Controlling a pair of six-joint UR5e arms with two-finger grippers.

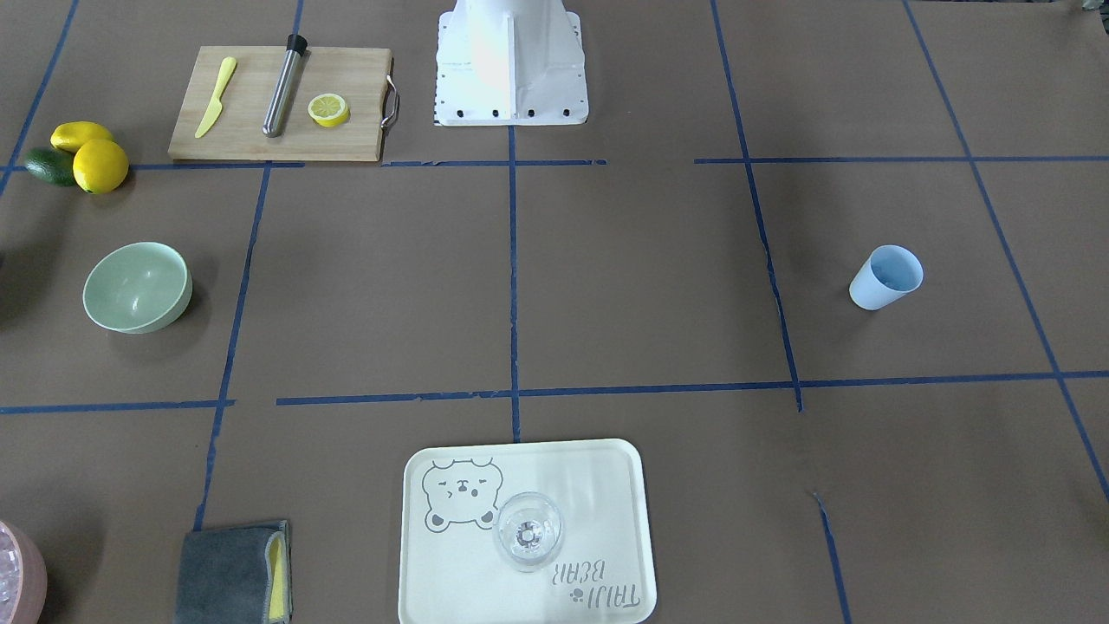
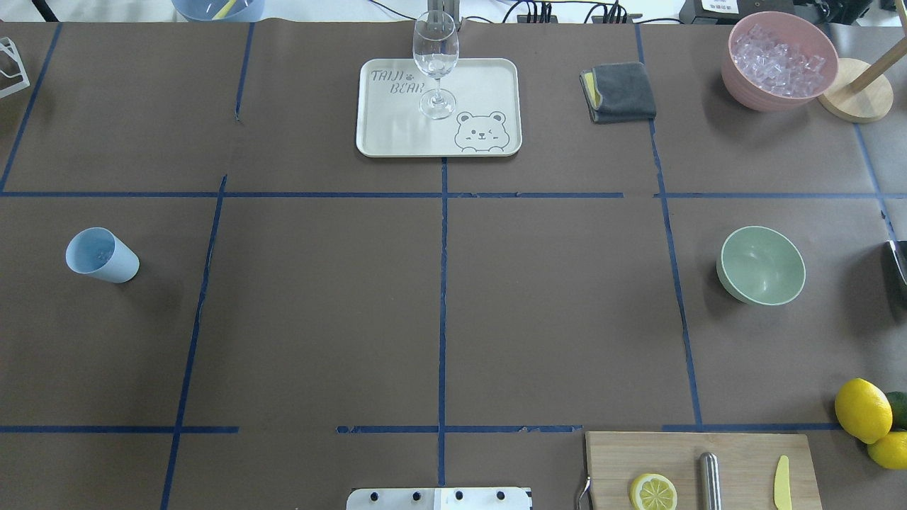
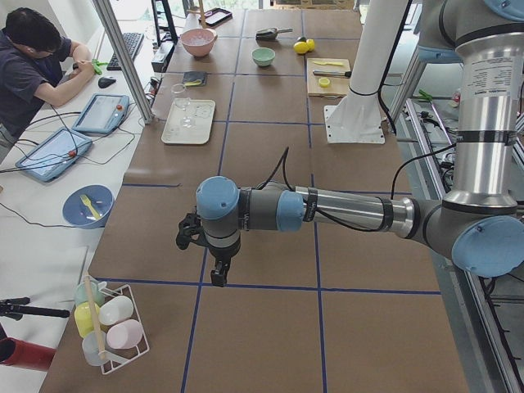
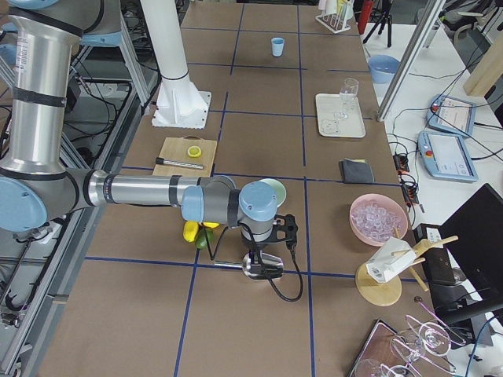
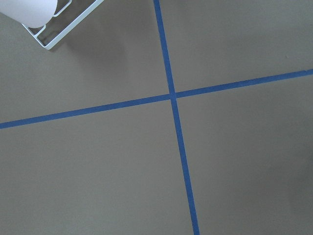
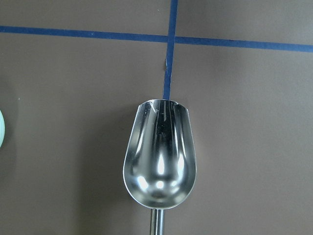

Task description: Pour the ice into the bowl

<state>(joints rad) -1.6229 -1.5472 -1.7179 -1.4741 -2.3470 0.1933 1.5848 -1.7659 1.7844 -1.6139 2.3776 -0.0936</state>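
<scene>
The ice [image 2: 779, 53] is heaped in a pink container [image 2: 778, 95] at the far right corner. The mint-green bowl [image 2: 762, 265] stands empty on the right side of the table, also shown in the front-facing view [image 1: 137, 286]. A steel scoop [image 6: 160, 156] fills the right wrist view, empty, its handle running off the bottom edge. My right gripper [image 4: 263, 263] is directly over that scoop [image 4: 262, 269], right of the bowl. No fingers show, so I cannot tell its state. My left gripper [image 3: 219, 278] hangs over bare table at the left end, state unclear.
A tray [image 2: 397, 138] holds a wine glass [image 2: 435, 64]. A light blue cup [image 2: 103, 255] stands at the left. A grey cloth [image 2: 620, 92], a cutting board [image 2: 673, 453] with a lemon half, lemons [image 2: 863, 409] and a wire cup rack [image 3: 110, 327] are around. A person [image 3: 33, 65] sits beyond the far edge.
</scene>
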